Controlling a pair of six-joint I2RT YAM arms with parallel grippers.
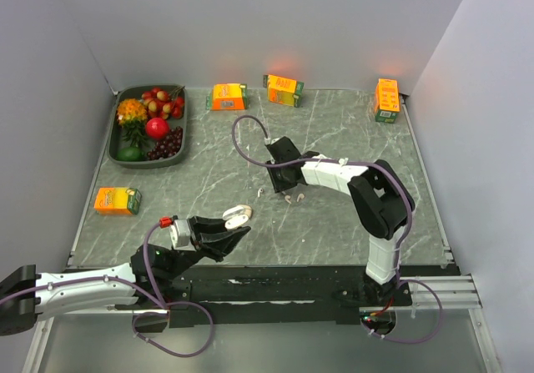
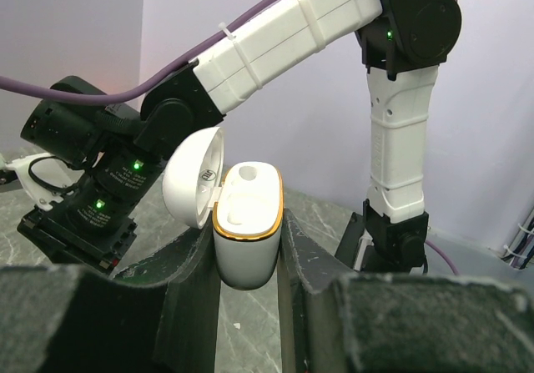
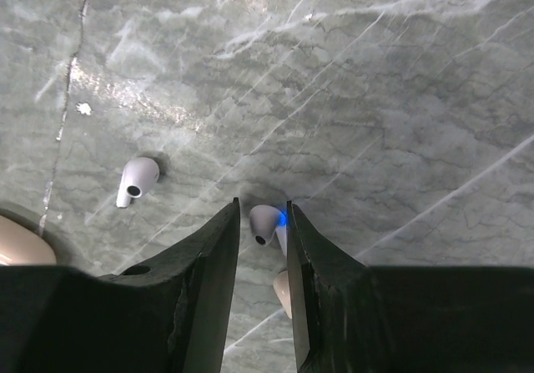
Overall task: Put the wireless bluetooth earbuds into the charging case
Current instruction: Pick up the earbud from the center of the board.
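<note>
My left gripper point(image 1: 236, 226) point(image 2: 249, 239) is shut on the white charging case point(image 1: 237, 215) point(image 2: 247, 202) and holds it above the table near the front. The gold-rimmed case stands upright, its lid point(image 2: 193, 177) swung open to the left. My right gripper point(image 1: 280, 191) point(image 3: 263, 210) points down at the table's middle. One white earbud point(image 3: 267, 221), showing a blue light, lies between its fingers, against the right finger, with a small gap to the left one. The other earbud point(image 3: 136, 179) lies on the table, left of the jaws.
A dark tray point(image 1: 125, 161) of fruit stands at the back left. Orange cartons lie along the back point(image 1: 227, 97) point(image 1: 284, 89) point(image 1: 386, 99) and at the left point(image 1: 117, 199). Beige rounded pieces point(image 3: 284, 291) point(image 3: 18, 244) lie close to the right gripper.
</note>
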